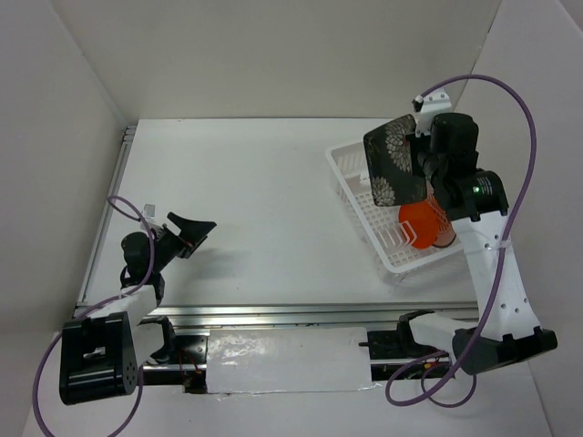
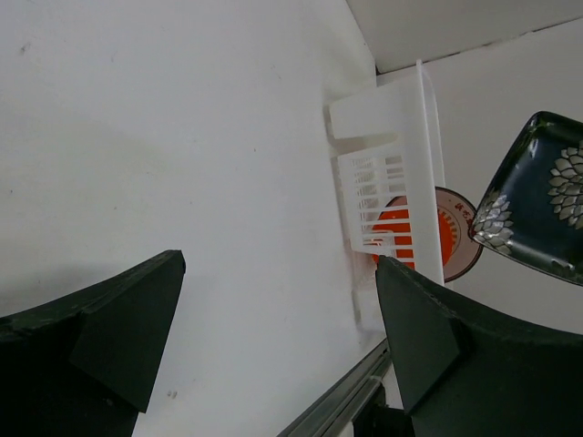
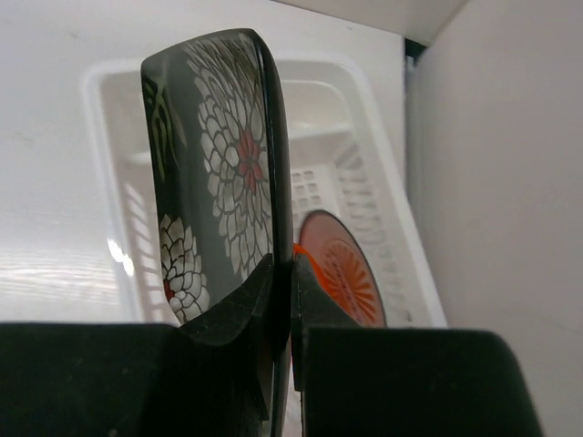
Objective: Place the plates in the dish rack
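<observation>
Tabletop fills most of the overhead view, and at its right side sits the dish rack, angled toward the lower right. Loading looks to be at its last step. Two round plates already stand on edge in the rack's lower-right end: the plain orange plate and, close beside it, the sunburst plate with its dark rim. Only the dark square plate is not in the rack. It is held on edge in the air over the rack's upper part, floral face turned toward the left of the overhead frame.

The right arm rises from its base at the lower right, forearm stretched up the frame and wrist bent over the rack's right rim. The right gripper pinches the square plate by one edge, a finger on each face, as the wrist view shows plainly.

Next, by my reading, the plate must be lowered onto the free ribbed floor ahead of the round plates, kept upright so its edge seats between ribs and stays off the orange plate — then let go.

The left arm lies folded at the lower left. The left gripper is spread wide, holding nothing, and points across the table toward the rack.
</observation>
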Controlling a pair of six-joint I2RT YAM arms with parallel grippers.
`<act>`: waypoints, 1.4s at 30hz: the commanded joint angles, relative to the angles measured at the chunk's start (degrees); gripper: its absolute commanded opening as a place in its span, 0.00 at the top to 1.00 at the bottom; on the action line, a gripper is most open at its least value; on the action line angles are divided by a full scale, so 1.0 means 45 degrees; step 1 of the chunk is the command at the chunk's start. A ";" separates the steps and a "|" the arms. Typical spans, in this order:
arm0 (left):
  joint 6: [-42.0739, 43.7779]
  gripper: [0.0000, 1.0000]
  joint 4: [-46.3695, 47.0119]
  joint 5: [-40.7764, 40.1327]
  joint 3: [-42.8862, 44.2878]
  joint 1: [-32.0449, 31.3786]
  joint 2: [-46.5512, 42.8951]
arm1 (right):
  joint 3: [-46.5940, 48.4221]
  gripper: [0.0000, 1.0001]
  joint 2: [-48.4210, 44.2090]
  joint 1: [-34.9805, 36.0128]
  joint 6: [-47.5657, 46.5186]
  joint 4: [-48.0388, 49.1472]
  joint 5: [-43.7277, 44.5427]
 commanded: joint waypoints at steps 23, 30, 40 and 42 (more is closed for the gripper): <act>0.0042 0.01 0.0476 0.0420 0.0315 0.0020 -0.0210 | -0.1957 1.00 -0.0540 -0.0038 -0.1339 0.1769 0.4587; 0.0139 0.01 0.0029 0.0538 0.0394 0.0020 -0.0442 | -0.3498 1.00 -0.0853 0.0177 -0.1670 0.2273 0.5232; 0.0492 0.01 -0.1281 -0.0204 0.0453 0.0020 -0.1792 | -0.2895 1.00 -0.0229 0.0157 -0.1339 0.0791 0.5292; 0.0472 0.01 -0.1086 -0.0107 0.0452 0.0020 -0.1481 | -0.2952 1.00 -0.0054 0.0196 -0.1202 0.0653 0.5174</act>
